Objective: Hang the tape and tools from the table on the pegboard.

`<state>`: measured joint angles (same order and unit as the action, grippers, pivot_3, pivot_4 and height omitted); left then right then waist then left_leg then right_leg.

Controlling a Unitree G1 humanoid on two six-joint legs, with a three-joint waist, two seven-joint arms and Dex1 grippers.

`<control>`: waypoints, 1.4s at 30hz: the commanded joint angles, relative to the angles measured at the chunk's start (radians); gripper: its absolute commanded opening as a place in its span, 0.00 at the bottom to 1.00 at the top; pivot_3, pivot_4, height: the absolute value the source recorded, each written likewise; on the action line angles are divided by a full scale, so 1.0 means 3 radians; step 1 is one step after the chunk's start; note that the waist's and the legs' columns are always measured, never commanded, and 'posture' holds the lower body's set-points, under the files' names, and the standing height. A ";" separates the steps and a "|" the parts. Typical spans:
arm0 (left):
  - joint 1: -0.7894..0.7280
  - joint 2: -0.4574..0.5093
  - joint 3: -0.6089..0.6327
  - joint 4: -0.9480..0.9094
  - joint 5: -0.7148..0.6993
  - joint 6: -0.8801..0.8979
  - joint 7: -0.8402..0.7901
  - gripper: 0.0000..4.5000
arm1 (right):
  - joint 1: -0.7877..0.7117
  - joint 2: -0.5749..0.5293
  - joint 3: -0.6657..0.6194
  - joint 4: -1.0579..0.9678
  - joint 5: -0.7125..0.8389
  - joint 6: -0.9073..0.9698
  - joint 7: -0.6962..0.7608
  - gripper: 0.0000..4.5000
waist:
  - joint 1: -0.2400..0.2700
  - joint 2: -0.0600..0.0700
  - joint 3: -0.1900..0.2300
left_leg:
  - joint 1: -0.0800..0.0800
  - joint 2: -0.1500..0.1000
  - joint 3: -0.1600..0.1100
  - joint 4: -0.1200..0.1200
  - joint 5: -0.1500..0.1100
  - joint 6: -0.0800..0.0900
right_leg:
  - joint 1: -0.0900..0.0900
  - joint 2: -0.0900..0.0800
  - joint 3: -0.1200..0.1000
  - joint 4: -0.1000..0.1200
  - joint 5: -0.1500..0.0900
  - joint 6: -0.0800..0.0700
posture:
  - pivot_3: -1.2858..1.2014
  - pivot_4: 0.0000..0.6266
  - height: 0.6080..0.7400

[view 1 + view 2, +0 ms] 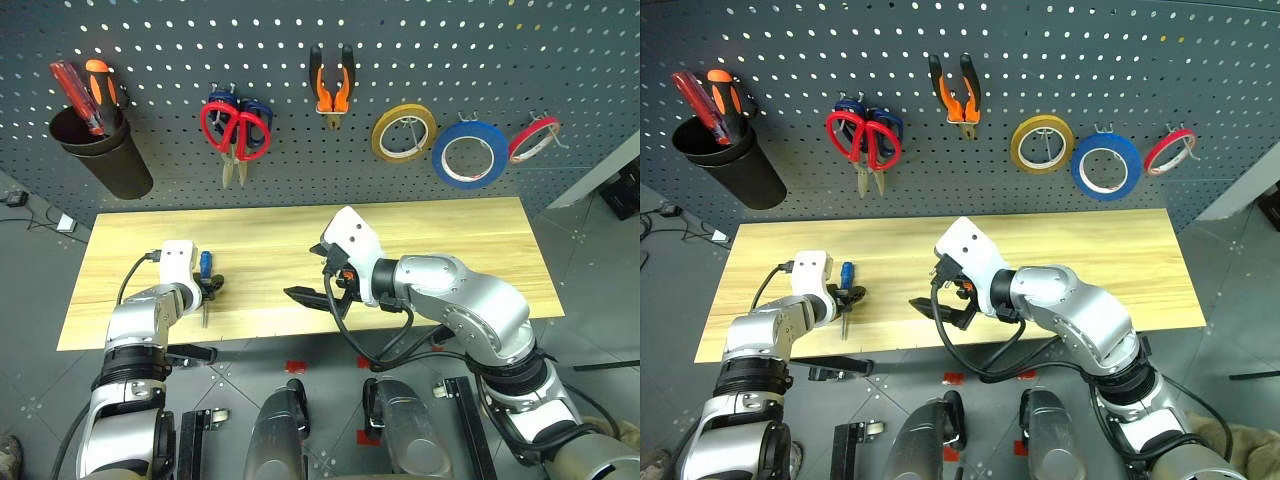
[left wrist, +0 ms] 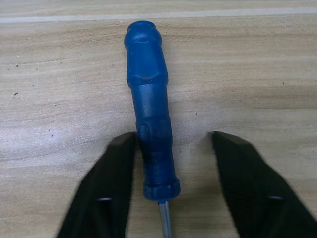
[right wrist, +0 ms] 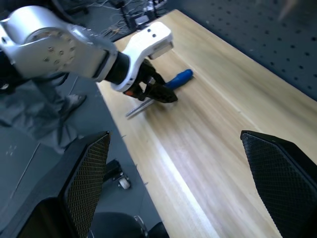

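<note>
blue screwdriver [image 2: 150, 124] lying on the table [image 1: 450, 240], left gripper [image 2: 171, 183] straddling its handle, one finger touching, other apart, right gripper [image 3: 178, 178] hanging wide open, no readable labels

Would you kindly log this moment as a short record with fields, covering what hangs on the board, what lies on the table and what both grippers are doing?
pegboard: red-handled scissors, pliers and blue tape hang on hooks
table: blue-handled screwdriver lies flat
left gripper: fingers on either side of the screwdriver handle, one touching it, the other with a gap
right gripper: open, empty, above the table
left to hang: screwdriver
</note>
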<state>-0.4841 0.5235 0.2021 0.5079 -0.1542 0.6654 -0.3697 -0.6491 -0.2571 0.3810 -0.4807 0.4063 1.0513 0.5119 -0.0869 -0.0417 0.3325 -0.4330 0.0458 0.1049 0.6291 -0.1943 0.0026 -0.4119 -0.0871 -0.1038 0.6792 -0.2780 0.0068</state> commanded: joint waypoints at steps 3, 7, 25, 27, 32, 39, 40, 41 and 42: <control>0.0118 0.0096 -0.0014 0.0028 0.0018 -0.0175 -0.0150 0.13 | -0.0066 -0.0056 0.0119 -0.0091 -0.0040 -0.0367 0.0193 1.00 | -0.0002 -0.0003 -0.0004 | 0.0000 0.0000 0.0001 0.0000 0.0000 -0.0001 | 0.0000 0.0000 0.0000 0.0000 0.0000 0.0000 | 0.42 0.46 1.00; 0.0224 0.0147 0.0067 -0.0221 -0.0033 -0.0229 -0.0190 0.11 | -0.0069 -0.0135 0.0204 -0.0033 -0.0121 -0.0598 0.0317 1.00 | -0.0013 -0.0018 -0.0030 | -0.0001 0.0000 0.0003 0.0000 0.0001 -0.0002 | -0.0001 -0.0001 0.0000 0.0001 0.0000 0.0000 | 0.42 0.37 1.00; 0.1365 -0.0153 0.1252 -0.3355 0.0165 -0.1386 0.0857 0.11 | -0.0063 -0.0103 0.0003 0.0205 -0.0232 -0.1114 0.0417 1.00 | -0.0068 -0.0073 -0.0433 | 0.0000 -0.0001 -0.0018 0.0002 -0.0009 0.0007 | 0.0012 -0.0001 -0.0023 0.0003 0.0003 -0.0002 | 0.45 0.14 1.00; 0.1122 -0.0056 0.1281 -0.3213 0.0214 -0.1488 0.0958 0.11 | -0.0112 -0.0054 -0.0020 0.0215 -0.0193 -0.1044 0.0401 1.00 | -0.0058 -0.0078 -0.0446 | 0.0000 0.0000 -0.0029 0.0005 -0.0004 0.0004 | 0.0017 0.0000 -0.0034 0.0003 0.0006 -0.0008 | 0.45 0.14 1.00; 0.0220 0.0222 0.1048 -0.2328 0.0279 -0.1905 0.0974 0.11 | -0.0257 0.0102 -0.0040 0.0263 -0.0198 -0.0823 0.0284 1.00 | -0.0019 -0.0069 -0.0497 | -0.0002 0.0000 -0.0044 0.0007 0.0012 0.0003 | 0.0021 0.0002 -0.0048 0.0004 0.0014 -0.0018 | 0.44 0.14 1.00; -0.0740 0.0436 0.0684 -0.0748 0.0432 -0.2842 0.0846 0.11 | -0.0417 0.0290 -0.0022 0.0369 -0.0369 -0.0762 0.0024 1.00 | -0.0021 -0.0068 -0.0512 | -0.0004 -0.0001 -0.0046 0.0008 0.0014 0.0003 | 0.0022 0.0003 -0.0054 0.0005 0.0017 -0.0015 | 0.42 0.16 1.00; -0.0832 0.0452 0.0659 -0.0537 0.0442 -0.2962 0.0849 0.11 | -0.0434 0.0314 -0.0021 0.0378 -0.0386 -0.0755 -0.0006 1.00 | -0.0032 -0.0068 -0.0512 | -0.0004 -0.0001 -0.0044 0.0007 0.0015 0.0003 | 0.0021 0.0003 -0.0054 0.0006 0.0017 -0.0015 | 0.42 0.16 1.00; -0.0950 0.0461 0.0620 -0.0264 0.0470 -0.3106 0.0868 0.11 | -0.0455 0.0361 -0.0035 0.0395 -0.0395 -0.0732 -0.0052 1.00 | -0.0045 -0.0068 -0.0512 | -0.0004 -0.0001 -0.0044 0.0007 0.0015 0.0002 | 0.0021 0.0003 -0.0055 0.0005 0.0017 -0.0015 | 0.42 0.16 1.00; -0.1055 0.0464 0.0580 -0.0016 0.0499 -0.3236 0.0891 0.11 | -0.0473 0.0404 -0.0045 0.0405 -0.0402 -0.0707 -0.0093 1.00 | -0.0062 -0.0068 -0.0512 | -0.0006 -0.0001 -0.0043 0.0005 0.0016 0.0000 | 0.0020 0.0003 -0.0056 0.0004 0.0017 -0.0014 | 0.41 0.17 1.00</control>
<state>-0.7491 0.6383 0.3917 0.4151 -0.0244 -0.2178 -0.1114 -0.7648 -0.1577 0.3905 -0.3438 0.2936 0.8365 0.5098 -0.1054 -0.0621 0.1789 -0.4345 0.0453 0.0923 0.6307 -0.1891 0.0019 -0.4059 -0.0865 -0.1208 0.6804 -0.2730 0.0025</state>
